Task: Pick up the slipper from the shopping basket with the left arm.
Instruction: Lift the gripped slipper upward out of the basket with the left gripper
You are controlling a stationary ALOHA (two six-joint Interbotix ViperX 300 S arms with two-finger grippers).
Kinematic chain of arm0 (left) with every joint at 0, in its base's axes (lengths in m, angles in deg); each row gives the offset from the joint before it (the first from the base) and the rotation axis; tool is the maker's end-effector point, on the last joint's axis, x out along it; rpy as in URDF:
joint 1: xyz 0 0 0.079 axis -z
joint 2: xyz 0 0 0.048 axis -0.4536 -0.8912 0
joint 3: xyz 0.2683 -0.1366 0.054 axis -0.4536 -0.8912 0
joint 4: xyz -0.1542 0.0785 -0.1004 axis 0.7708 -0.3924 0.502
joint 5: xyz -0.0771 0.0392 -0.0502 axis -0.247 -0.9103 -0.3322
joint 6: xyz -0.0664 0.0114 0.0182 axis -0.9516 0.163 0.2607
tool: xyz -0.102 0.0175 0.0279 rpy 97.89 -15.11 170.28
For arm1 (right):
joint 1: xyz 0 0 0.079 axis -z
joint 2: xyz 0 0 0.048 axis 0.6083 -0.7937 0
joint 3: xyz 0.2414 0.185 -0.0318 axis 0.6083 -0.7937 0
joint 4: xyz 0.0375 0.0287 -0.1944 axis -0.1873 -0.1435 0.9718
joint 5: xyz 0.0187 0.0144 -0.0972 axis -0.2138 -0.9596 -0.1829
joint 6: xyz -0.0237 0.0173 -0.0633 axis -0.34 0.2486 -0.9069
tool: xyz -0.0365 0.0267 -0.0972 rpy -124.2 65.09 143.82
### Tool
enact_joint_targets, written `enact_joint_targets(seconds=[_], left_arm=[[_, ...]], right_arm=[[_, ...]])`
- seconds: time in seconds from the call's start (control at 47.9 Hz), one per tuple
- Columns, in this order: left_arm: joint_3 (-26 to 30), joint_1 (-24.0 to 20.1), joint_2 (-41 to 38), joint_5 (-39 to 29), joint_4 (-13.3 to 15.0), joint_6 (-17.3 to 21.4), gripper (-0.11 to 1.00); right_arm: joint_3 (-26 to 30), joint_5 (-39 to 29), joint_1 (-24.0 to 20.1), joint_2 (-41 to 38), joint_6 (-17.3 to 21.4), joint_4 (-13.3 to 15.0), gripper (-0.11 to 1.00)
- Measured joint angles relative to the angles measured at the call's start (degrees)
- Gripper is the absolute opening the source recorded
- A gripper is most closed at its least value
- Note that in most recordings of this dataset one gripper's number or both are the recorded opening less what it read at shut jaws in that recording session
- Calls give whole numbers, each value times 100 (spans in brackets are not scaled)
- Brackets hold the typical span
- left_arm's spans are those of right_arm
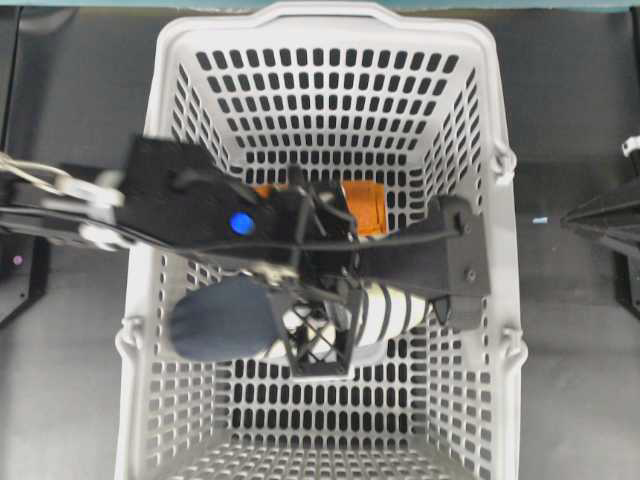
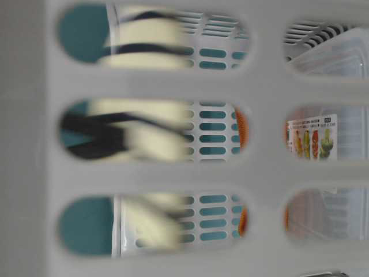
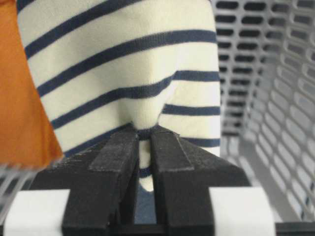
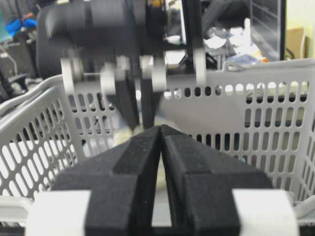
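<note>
I see the big grey shopping basket (image 1: 170, 90) from above. My left arm (image 1: 170, 195) reaches into it from the left side, with a round blue light (image 1: 241, 223) on top. The slipper (image 1: 385, 308) is inside the basket, under the arm, near the middle. Its dark blue sole end (image 1: 220, 318) points to the left and its cream striped top points to the right.

In the left wrist view, the left fingers (image 3: 144, 147) are pinched tight on the slipper's (image 3: 123, 73) cream cloth with thin blue stripes. The cloth bunches up in a fold right where the two black fingers squeeze it. An orange cloth (image 3: 22, 98) shows at the left edge, just beside the slipper. From above, this orange cloth (image 1: 365, 205) lies on the basket floor, past the arm.

From bench level, I look through the holes in the basket wall (image 2: 34, 173). The slipper (image 2: 144, 133) shows there as a blurry cream and dark shape.

My right arm (image 1: 605, 225) sits outside the basket, at the right edge of the top view. In the right wrist view, its fingers (image 4: 161, 135) are pressed together with nothing between them. They point at the basket's (image 4: 256, 118) side wall from outside.
</note>
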Motion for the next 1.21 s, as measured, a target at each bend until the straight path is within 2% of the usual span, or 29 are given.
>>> enact_joint_targets(seconds=[0.083,0.209,0.396,0.793,0.918,1.21], left_arm=[[589,9,-35,-501,0,114,5],[1292,9,-299,-888,0,369,5],[1828,9,-571,-993,-9,624,5],[1872,9,-606,-949,-9,721,5],[1705,9,-615,-817,-9,888,5],[1222,9,-501,-668,-18,896,5]], right_arm=[[-9,0,-9,0,-9,0,0],[-26,0,-9,9,-9,0,0],[-35,-9,-9,9,0,0,0],[-44,0,-9,9,0,0,0],[-70,0,-9,9,0,0,0],[-79,0,-9,9,0,-9,0]])
